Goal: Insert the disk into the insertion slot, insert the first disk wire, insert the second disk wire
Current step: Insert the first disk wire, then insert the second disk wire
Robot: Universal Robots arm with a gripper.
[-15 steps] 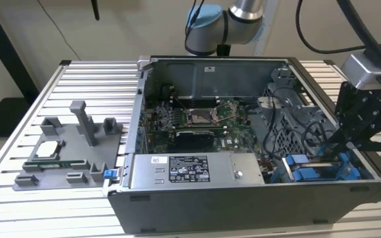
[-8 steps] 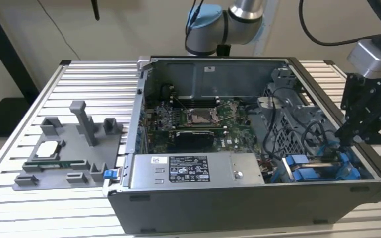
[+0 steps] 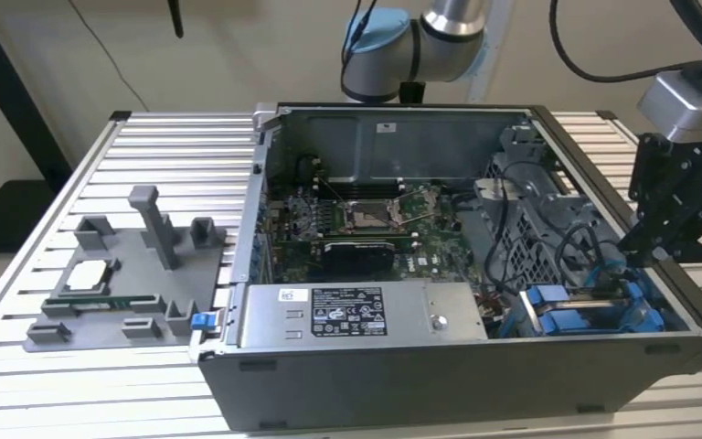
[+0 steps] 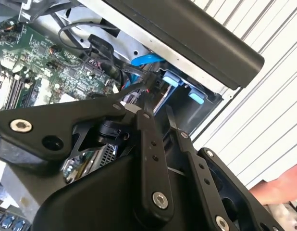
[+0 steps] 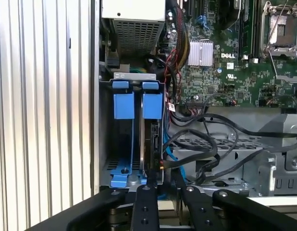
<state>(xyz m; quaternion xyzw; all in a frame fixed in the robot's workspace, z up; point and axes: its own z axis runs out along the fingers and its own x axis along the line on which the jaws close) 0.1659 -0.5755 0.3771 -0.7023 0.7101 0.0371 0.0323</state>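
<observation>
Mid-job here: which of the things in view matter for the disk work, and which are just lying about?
Job: disk in its blue carrier, sitting in the insertion slot; black cables beside it; tool close to them.
Lying about: grey fixture with a processor chip and memory stick on it; power-supply box; motherboard.

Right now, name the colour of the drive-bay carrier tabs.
The tabs are bright blue, best seen in the first wrist view.
</observation>
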